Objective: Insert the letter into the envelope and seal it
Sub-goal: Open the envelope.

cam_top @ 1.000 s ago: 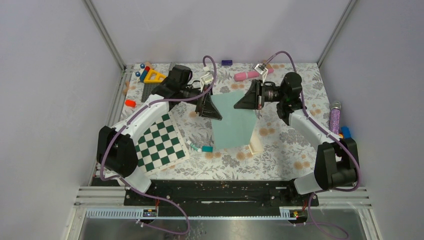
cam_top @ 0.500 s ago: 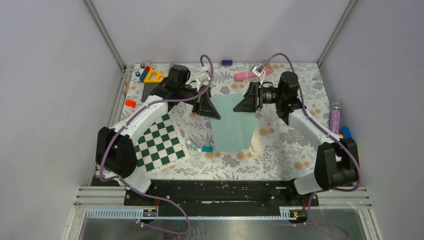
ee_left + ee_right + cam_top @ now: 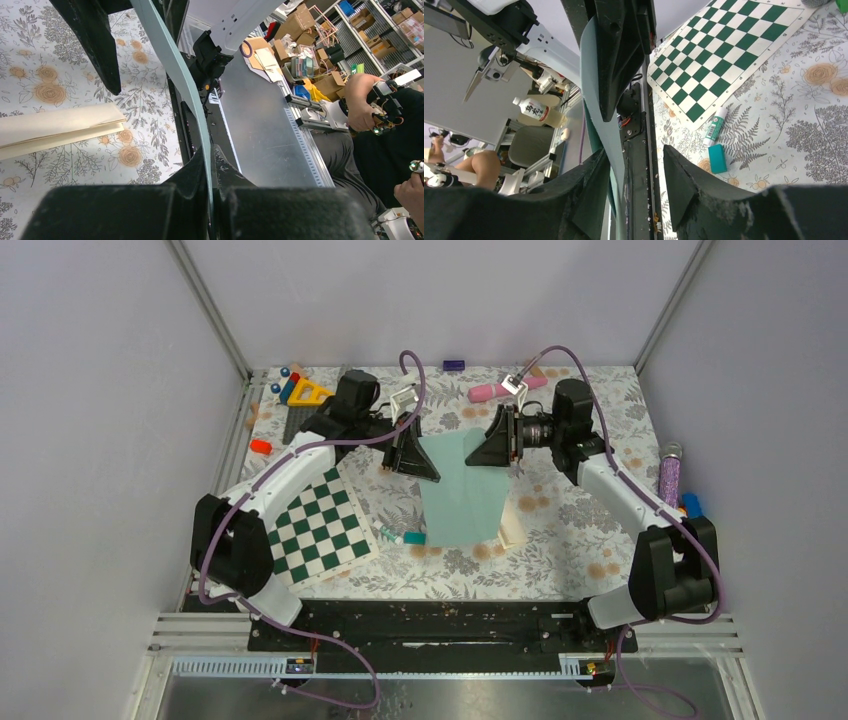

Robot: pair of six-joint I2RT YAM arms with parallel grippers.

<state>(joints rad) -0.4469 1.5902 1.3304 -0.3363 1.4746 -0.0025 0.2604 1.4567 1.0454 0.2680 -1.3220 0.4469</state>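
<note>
letter: outside, flat on worktop at 4 o'clock of envelope | envelope: wholly lifted off worktop | left claw: just pinched its 11 o'clock corner | right claw: 1 o'clock, just let go, jaws half apart | handover seems done, insertion pending

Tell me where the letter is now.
In the top view the letter lies flat on the table, just right of centre, beside the near right edge of the envelope.
</note>
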